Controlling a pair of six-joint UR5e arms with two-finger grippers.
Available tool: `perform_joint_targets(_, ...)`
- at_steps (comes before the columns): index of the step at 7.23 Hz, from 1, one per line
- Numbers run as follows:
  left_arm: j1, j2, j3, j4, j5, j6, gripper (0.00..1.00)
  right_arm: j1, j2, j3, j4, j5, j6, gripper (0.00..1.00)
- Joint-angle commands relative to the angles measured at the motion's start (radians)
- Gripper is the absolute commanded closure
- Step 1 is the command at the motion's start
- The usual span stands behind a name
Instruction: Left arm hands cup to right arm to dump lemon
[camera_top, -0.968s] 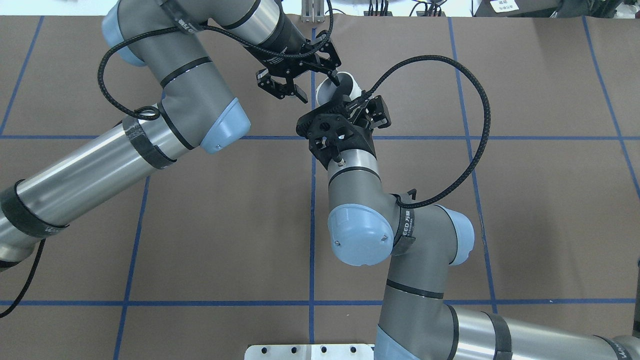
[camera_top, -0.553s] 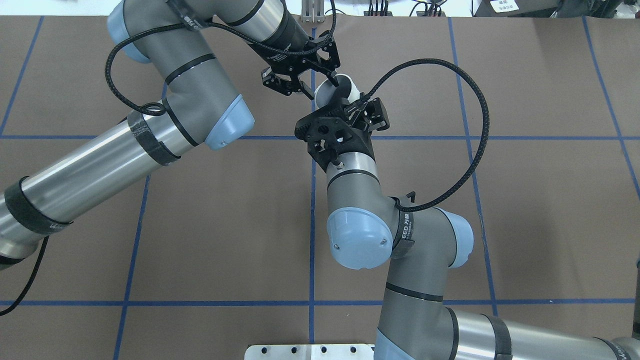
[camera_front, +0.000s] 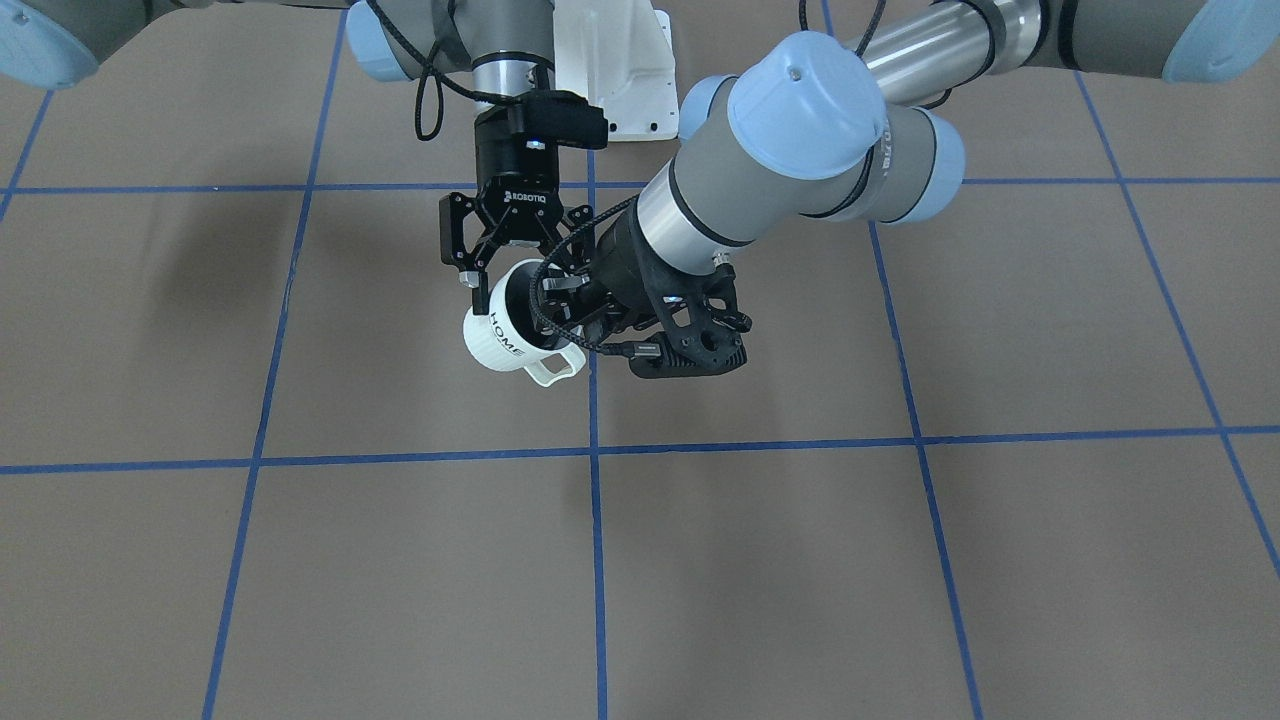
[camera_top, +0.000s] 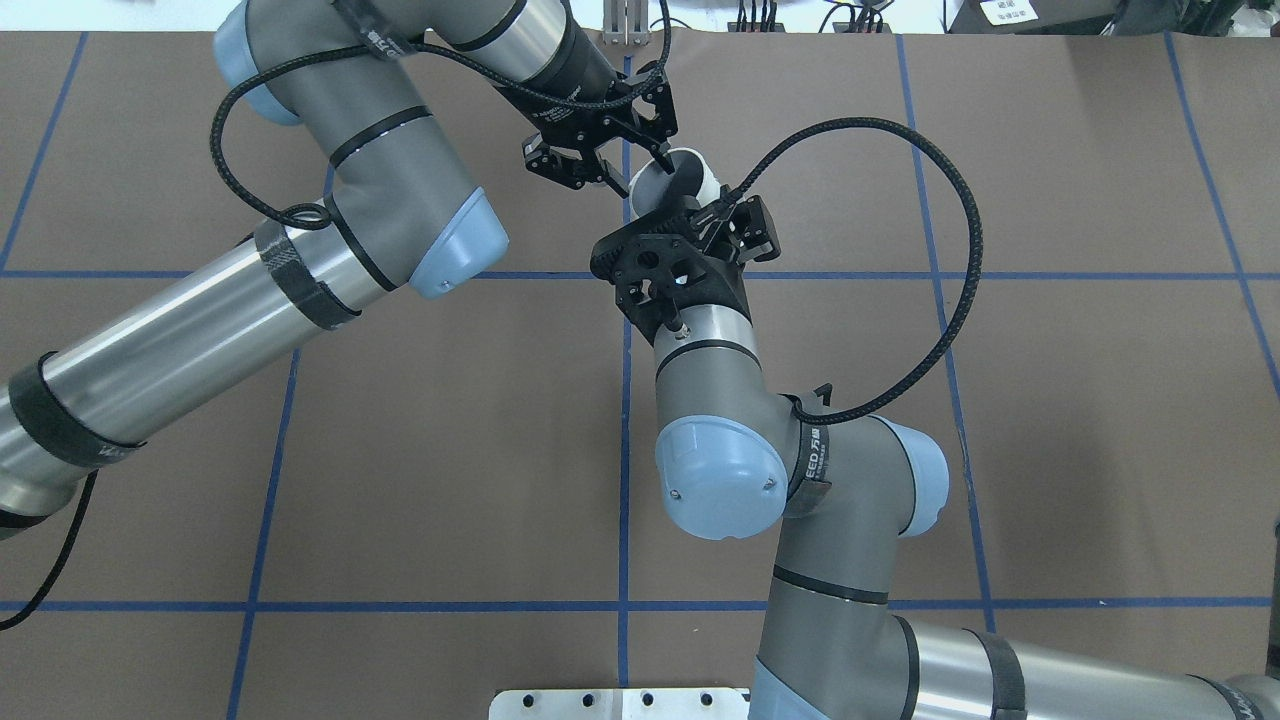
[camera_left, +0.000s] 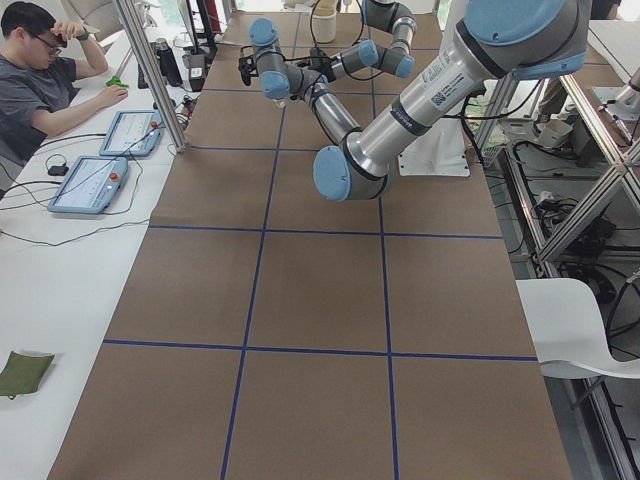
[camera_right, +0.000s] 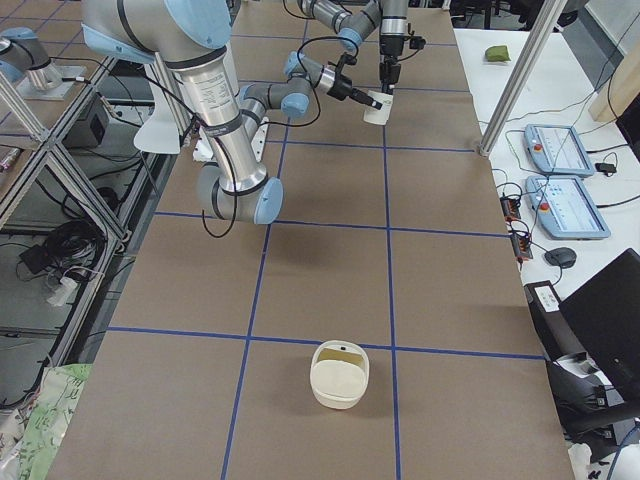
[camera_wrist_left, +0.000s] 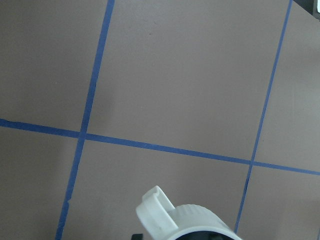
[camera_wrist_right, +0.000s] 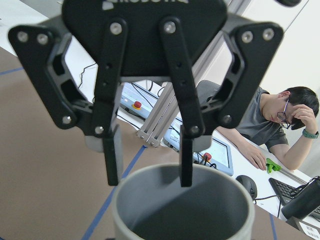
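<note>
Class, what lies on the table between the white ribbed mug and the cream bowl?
Nothing: in the exterior right view, only bare brown table covering with blue tape lines runs between the white ribbed mug and the cream bowl.

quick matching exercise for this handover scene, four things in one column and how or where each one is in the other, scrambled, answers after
Things:
1. cup
2. left gripper
3. right gripper
4. cream bowl

States:
A. part open, fingertips at the cup's mouth
B. resting on the table, well away from the handover
C. held up in the air, HOME on its side
D. gripping the cup

Pairs: 1-C, 2-A, 3-D, 4-B
</note>
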Motion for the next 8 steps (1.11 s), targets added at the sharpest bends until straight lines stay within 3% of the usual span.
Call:
perform_joint_targets(1, 0.002, 0.005, 0.0, 0.0, -0.002, 0.0, 0.5, 0.0, 0.0, 0.002, 0.0, 0.002, 0.0, 1.0)
perform_joint_targets(8, 0.007, 0.019, -0.001, -0.002, -0.003, 0.0, 0.65, 0.002, 0.001, 0.002, 0.003, 0.002, 0.0, 1.0)
